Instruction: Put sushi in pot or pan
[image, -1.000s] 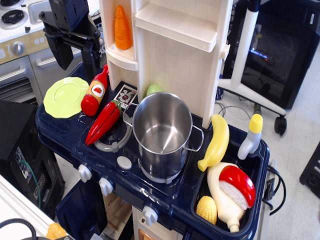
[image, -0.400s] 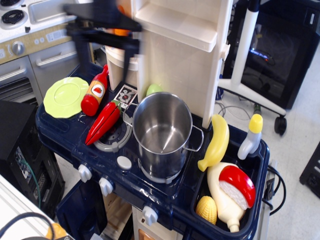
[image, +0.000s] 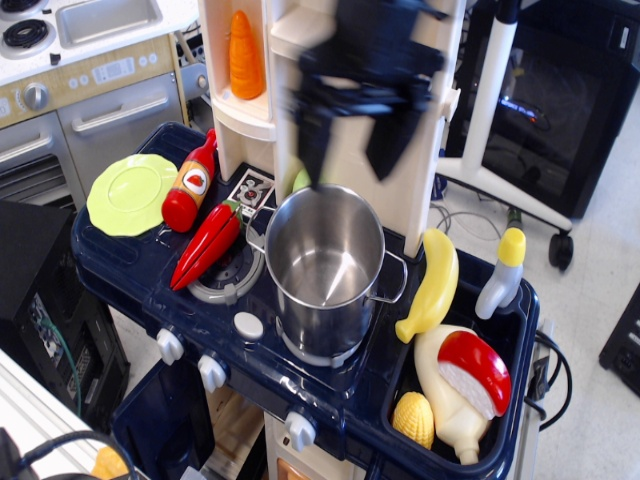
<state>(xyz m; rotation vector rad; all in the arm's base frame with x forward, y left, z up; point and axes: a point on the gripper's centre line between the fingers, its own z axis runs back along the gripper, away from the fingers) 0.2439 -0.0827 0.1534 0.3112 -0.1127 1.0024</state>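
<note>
The sushi, a glossy red top over a white rice base, lies in the sink basin at the right, resting on a cream squeeze bottle. The shiny steel pot stands upright and empty on the stove's right burner. My black gripper is blurred by motion, hanging above the pot's back rim. Its two fingers point down, spread apart, with nothing between them. It is well up and to the left of the sushi.
A red chili pepper lies on the left burner, a ketchup bottle and a green plate behind it. A banana, a corn cob and a yellow-capped bottle are around the sink. The cream cabinet rises behind the pot.
My gripper has swept fast from the upper left, across the front of the cabinet, to above the pot. Nothing on the stove or in the sink has moved.
</note>
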